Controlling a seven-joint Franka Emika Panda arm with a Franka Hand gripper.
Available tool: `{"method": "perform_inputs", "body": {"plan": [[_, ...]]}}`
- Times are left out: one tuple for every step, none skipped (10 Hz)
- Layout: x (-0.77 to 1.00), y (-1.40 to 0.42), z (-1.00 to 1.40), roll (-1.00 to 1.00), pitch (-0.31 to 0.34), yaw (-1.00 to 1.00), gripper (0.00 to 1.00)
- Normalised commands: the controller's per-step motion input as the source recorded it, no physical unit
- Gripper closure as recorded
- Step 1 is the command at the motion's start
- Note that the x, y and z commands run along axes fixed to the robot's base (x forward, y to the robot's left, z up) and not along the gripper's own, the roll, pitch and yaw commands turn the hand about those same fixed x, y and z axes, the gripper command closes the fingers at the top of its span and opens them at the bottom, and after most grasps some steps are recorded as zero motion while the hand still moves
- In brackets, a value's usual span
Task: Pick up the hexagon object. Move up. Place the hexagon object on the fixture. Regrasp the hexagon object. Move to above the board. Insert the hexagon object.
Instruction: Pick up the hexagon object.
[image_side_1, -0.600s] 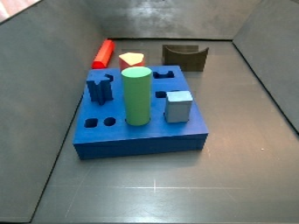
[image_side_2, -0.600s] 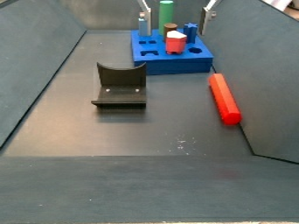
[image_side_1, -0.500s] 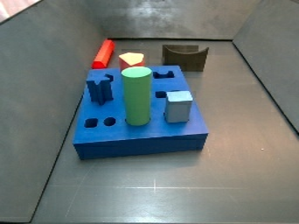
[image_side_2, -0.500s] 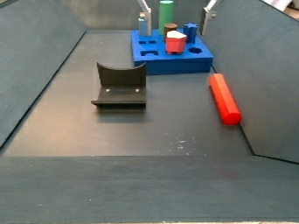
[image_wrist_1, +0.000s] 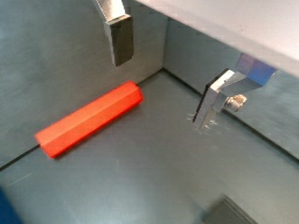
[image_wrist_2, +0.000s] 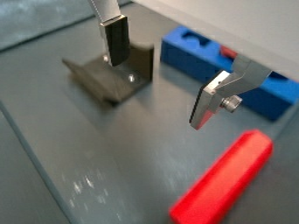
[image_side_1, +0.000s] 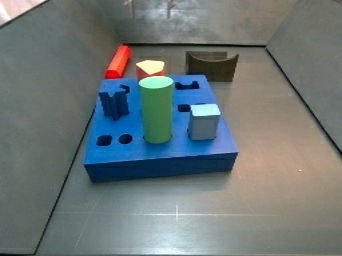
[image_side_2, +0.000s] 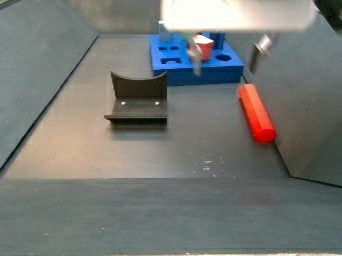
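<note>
The smooth red hexagon bar (image_wrist_1: 90, 119) lies flat on the matte grey floor (image_wrist_1: 128, 184) against the side wall. The jaws (image_wrist_1: 163, 68) hang above it, flat silver plates spread wide apart and empty, the bar below and off to one side. The dark notched fixture (image_wrist_2: 112, 75) and chunky blue board (image_wrist_2: 229, 80) sit nearby.

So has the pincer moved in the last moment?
Yes. In a side view the pincer, open and empty, now hangs nearer the camera, in front of the board and above the hexagon object; earlier it was higher up.
</note>
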Motion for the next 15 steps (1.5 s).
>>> {"method": "perform_inputs", "body": {"plan": [[-0.57, 0.07, -1.0, 0.0, -0.093, 0.13, 0.0], [-0.27, -0.01, -1.0, 0.0, -0.033, 0.11, 0.0], [0.09, -0.21, -1.0, 0.0, -0.001, 0.07, 0.0], [0.17, -0.22, -1.0, 0.0, -0.01, 0.0, 0.0], [0.16, -0.24, -1.0, 0.0, -0.016, 0.0, 0.0], [0.21, -0.21, -1.0, 0.0, -0.029, 0.0, 0.0], [0.15, -0.2, -1.0, 0.0, -0.027, 0.0, 0.0], [0.09, -0.14, -1.0, 0.0, -0.017, 0.0, 0.0], [0.05, -0.05, -1.0, 0.0, -0.011, 0.0, 0.0], [0.08, 0.0, -1.0, 0.0, -0.007, 0.0, 0.0], [0.06, 0.19, -1.0, 0.0, -0.003, 0.0, 0.0], [-0.03, 0.56, -0.99, -0.06, -0.051, 0.0, 0.0], [-0.07, 0.58, -0.95, -0.09, -0.054, 0.0, 0.0], [-0.15, 0.56, -0.9, -0.12, -0.057, 0.0, 0.0], [-0.34, 0.4, -0.35, -0.23, -0.014, 0.0, 0.0]]}}
